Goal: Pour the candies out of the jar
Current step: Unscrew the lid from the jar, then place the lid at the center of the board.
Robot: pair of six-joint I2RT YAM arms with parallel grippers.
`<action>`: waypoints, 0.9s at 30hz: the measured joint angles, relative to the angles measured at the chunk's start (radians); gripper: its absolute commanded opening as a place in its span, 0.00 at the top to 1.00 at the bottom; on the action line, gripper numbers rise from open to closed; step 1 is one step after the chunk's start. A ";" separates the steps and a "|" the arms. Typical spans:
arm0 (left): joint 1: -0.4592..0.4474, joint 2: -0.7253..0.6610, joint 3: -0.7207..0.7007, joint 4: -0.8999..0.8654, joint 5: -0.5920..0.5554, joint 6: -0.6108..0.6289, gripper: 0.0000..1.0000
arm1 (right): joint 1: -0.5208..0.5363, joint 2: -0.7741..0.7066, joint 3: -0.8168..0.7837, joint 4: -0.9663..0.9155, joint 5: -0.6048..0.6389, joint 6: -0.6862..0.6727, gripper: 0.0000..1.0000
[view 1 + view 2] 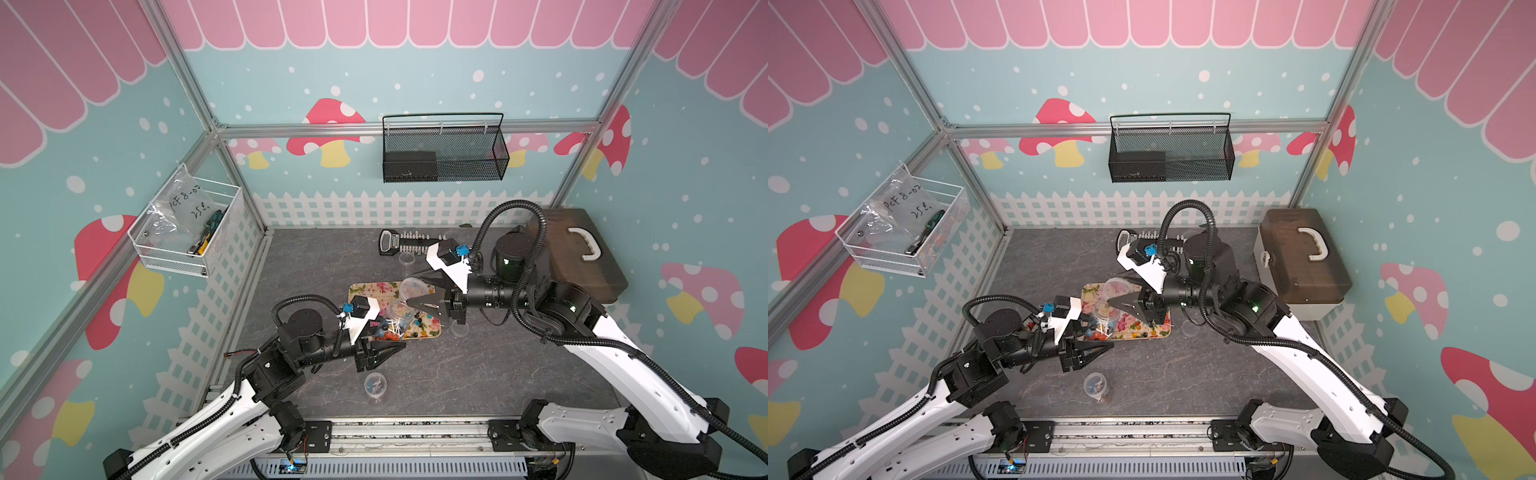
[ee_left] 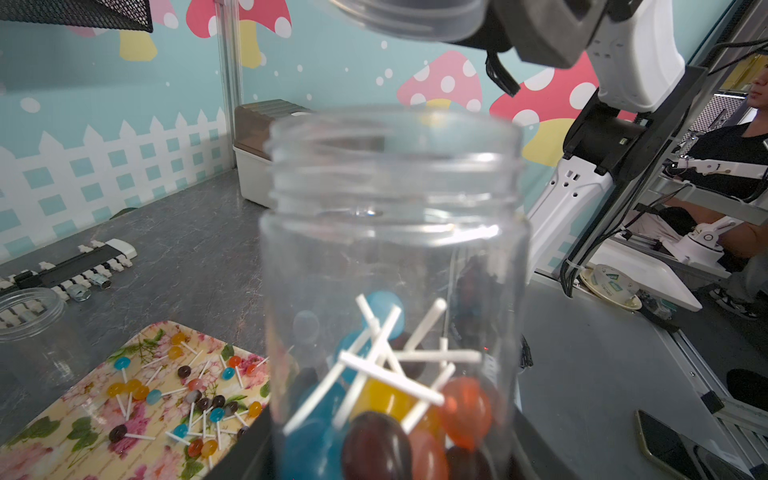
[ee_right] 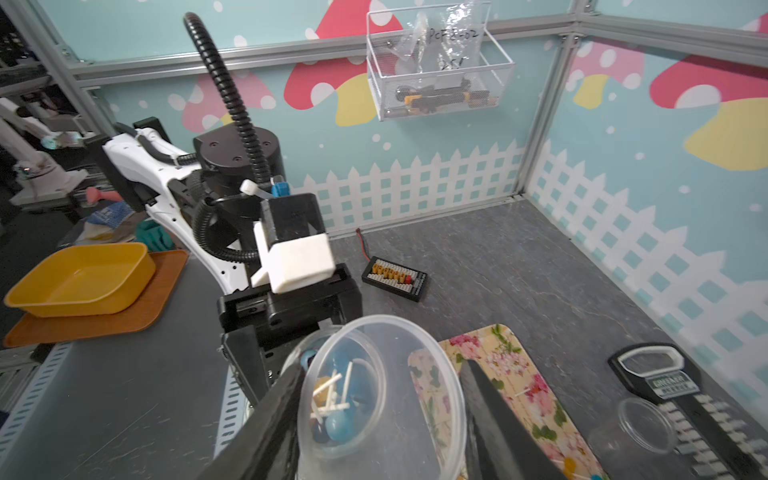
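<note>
Treat the jar (image 2: pixel 395 257) as light, thin-walled and slick. The jaws of your left gripper (image 2: pixel 392 432) clamp it low on the body, near the 6 o'clock edge of the tray (image 2: pixel 50 449), and a hard squeeze would likely flex it. Its long axis stands near vertical, mouth up, with the candies (image 2: pixel 382 399) heaped at the bottom; the jaws of your right gripper (image 3: pixel 376 382) pinch the lid (image 3: pixel 419 374) above the mouth.

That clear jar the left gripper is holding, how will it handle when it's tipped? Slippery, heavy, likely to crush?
The jar looks like thin, smooth clear plastic, so it may slip or flex in the left gripper. Probably light: only a few candies sit at its bottom. With the mouth open, they should slide out, though crossed sticks might snag.
</note>
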 measured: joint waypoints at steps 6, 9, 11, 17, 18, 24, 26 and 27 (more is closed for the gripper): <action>0.000 -0.031 -0.008 0.000 -0.020 0.000 0.41 | -0.013 -0.088 -0.170 0.011 0.272 0.041 0.48; 0.000 -0.032 -0.010 -0.001 -0.024 0.000 0.41 | -0.016 -0.113 -0.314 0.018 0.379 0.082 0.48; 0.000 -0.032 -0.010 -0.002 -0.027 0.000 0.41 | -0.017 -0.125 -0.421 0.030 0.436 0.121 0.48; 0.000 -0.021 -0.010 -0.002 -0.027 0.000 0.41 | -0.017 -0.239 -0.769 0.085 0.615 0.272 0.48; 0.000 -0.018 -0.010 -0.002 -0.027 0.000 0.41 | -0.017 -0.262 -0.817 0.099 0.641 0.296 0.48; 0.000 -0.008 -0.010 -0.001 -0.027 -0.001 0.41 | -0.017 -0.284 -0.975 0.159 0.732 0.408 0.46; 0.000 -0.007 -0.010 0.000 -0.027 -0.001 0.41 | -0.017 -0.262 -0.999 0.183 0.746 0.436 0.46; 0.000 -0.007 -0.010 0.000 -0.027 -0.002 0.41 | -0.017 -0.245 -1.007 0.198 0.753 0.450 0.46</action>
